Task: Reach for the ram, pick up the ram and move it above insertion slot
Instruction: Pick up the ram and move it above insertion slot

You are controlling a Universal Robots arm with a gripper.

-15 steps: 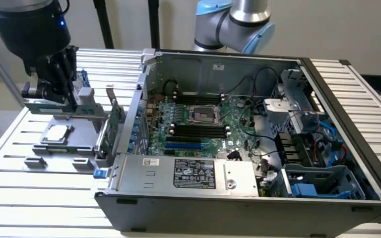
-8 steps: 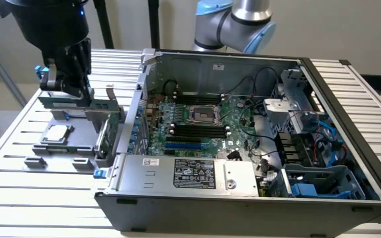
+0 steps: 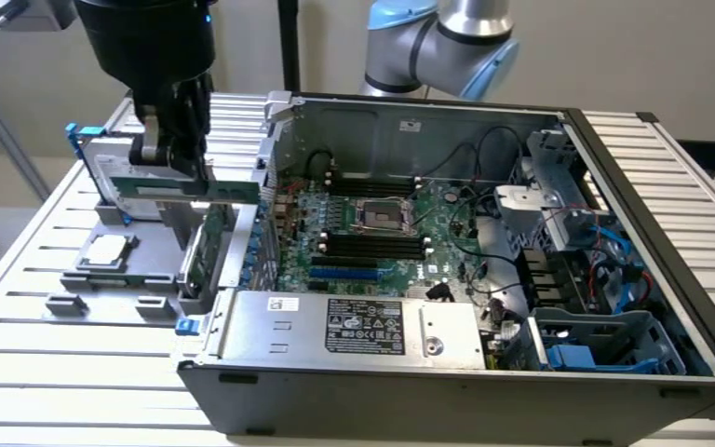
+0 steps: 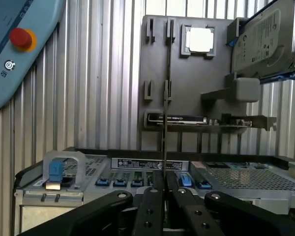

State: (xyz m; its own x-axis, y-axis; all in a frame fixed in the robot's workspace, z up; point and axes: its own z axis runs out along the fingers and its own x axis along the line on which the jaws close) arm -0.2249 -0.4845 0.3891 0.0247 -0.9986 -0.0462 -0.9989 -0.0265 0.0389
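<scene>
One stick is in play. In the exterior view the gripper [image 3: 174, 160] hangs at about ten o'clock in the scene, over the grey holder tray [image 3: 85, 279] outside the open computer case [image 3: 457, 372]. Its fingers are pinched on the top edge of the ram [image 3: 190, 189], a thin green strip jutting sideways toward three o'clock, its free end level with the case's near wall. The black memory slots [image 3: 370, 244] lie on the motherboard [image 3: 357, 200] at about four o'clock from the stick, well apart from it, so the carry is under way rather than done.

From the wrist view, the gripper [image 4: 164, 194] closes narrowly on the ram [image 4: 165, 98], which shows edge-on as a thin dark line running toward twelve o'clock. Behind it lie the tray's empty clips, a processor chip [image 4: 200, 40] at one o'clock and a hard drive [image 4: 265, 42] at two o'clock.

To do this step well, I judge the stick must stay level and square in the pinch, travel high enough to clear the case wall, and be lined up lengthwise with a slot before stopping above it.
</scene>
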